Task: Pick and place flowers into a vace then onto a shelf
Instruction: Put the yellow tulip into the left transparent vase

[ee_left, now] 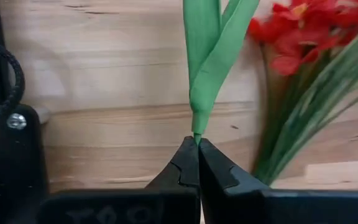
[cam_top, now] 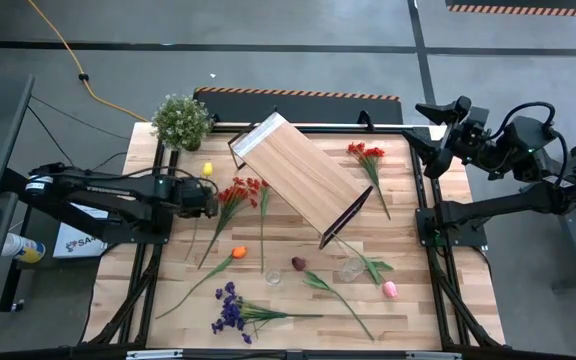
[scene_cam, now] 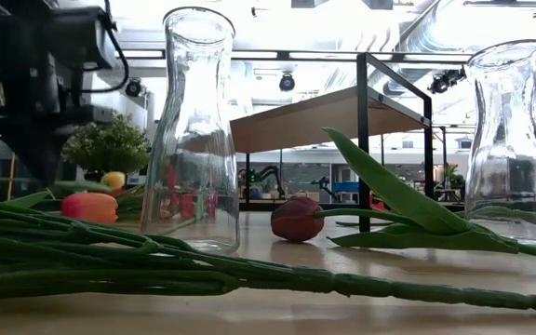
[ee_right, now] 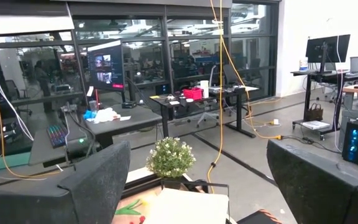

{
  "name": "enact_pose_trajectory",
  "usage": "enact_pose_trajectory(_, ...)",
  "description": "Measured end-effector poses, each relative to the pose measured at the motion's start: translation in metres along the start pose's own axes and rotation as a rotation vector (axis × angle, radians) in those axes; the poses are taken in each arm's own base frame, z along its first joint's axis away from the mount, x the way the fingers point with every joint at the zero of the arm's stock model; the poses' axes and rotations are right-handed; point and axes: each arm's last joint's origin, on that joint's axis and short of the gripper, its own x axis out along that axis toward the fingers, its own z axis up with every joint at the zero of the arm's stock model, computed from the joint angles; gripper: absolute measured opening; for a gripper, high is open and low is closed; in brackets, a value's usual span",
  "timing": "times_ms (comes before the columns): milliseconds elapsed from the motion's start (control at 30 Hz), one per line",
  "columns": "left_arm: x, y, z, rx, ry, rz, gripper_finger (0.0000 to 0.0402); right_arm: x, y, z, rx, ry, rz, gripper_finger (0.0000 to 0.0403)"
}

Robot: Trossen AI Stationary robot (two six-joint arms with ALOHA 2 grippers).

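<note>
Pinching the thin green stem of the yellow tulip (cam_top: pixel 207 169) near the table's (cam_top: pixel 408 300) left edge, the fully closed left gripper (ee_left: pixel 197 149) should lift slowly, while the wide-open right gripper (ee_right: pixel 197 180) waits beyond the right edge.

Illumination is even and moderately bright in the high view, with the desk (cam_top: pixel 298 290) showing only soft, short shadows beneath the shelf (cam_top: pixel 298 175). In the low view, strong backlight from ceiling fixtures washes out the upper area and puts glare on the two glass vases (scene_cam: pixel 192 130), while the nearest green stems (scene_cam: pixel 156 265) are soft and out of focus. The left wrist view is diffusely lit, with the red flowers (ee_left: pixel 303 31) blurred.
</note>
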Motion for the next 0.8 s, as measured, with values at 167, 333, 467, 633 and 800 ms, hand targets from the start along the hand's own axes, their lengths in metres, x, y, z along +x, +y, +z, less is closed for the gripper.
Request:
enact_pose_trajectory(167,-0.016,0.005,-0.001,-0.028,-0.013,-0.108,0.0030,0.000,0.000,0.000,0.025,0.001,0.000,0.0365)
enact_pose_trajectory(333,-0.044,0.002,0.003,-0.025,-0.090,-0.241,0.0025,0.000,0.000,0.000,0.023,0.004,-0.001,0.0366)
enact_pose_trajectory(467,-0.069,-0.004,0.005,-0.010,-0.151,-0.337,0.0027,0.000,0.000,-0.001,0.021,0.007,-0.001,0.0365)
enact_pose_trajectory(633,-0.101,-0.013,0.008,0.030,-0.212,-0.438,0.0029,0.000,0.000,-0.001,0.020,0.007,-0.001,0.0366)
enact_pose_trajectory(800,-0.132,-0.018,0.009,0.064,-0.292,-0.543,0.0025,0.000,0.000,-0.001,0.020,0.007,-0.001,0.0365)
